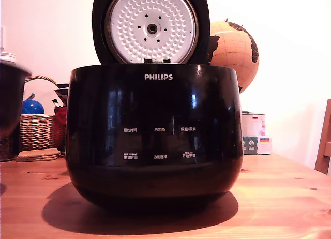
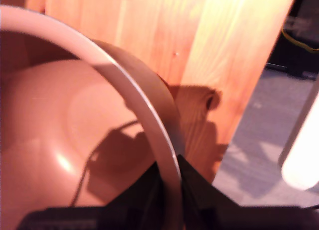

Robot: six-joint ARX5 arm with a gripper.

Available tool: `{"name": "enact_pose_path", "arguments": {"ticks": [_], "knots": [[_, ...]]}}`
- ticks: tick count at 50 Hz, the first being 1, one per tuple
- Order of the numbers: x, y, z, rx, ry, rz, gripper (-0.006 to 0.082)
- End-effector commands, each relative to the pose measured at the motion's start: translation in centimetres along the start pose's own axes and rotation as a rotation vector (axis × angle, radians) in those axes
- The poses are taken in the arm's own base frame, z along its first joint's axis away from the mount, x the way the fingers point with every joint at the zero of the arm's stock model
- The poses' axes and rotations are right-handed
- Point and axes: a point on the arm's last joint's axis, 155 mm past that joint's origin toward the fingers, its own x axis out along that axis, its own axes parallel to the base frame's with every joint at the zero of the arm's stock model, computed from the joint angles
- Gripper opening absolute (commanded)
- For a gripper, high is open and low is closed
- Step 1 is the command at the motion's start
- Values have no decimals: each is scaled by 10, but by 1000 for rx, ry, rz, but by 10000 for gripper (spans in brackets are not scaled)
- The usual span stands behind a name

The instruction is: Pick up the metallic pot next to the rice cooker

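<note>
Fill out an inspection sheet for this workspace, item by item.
Surface: wooden table, bare near the front.
Job's things: metallic pot gripped by its rim; in the exterior view it shows dark at the left edge, its base above the tabletop. Rice cooker sits centre, lid open and upright.
Clutter: wicker basket with a blue ball, cork coasters, a small box, all behind the cooker.
Gripper: gripper shut on the pot's rim, one finger each side.
Cables: yellow cable on the floor beyond the table edge.
Surroundings: globe, pale wall, chair edge at the exterior view's right.
</note>
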Motion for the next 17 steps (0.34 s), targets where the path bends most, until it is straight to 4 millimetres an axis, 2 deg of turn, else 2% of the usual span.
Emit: {"name": "enact_pose_path", "arguments": {"ticks": [1,6,17], "knots": [[-18,15,9,-24,-45,82,-21],[-26,18,13,-60,-66,103,-21],[-27,17,14,-57,-71,107,-21]]}}
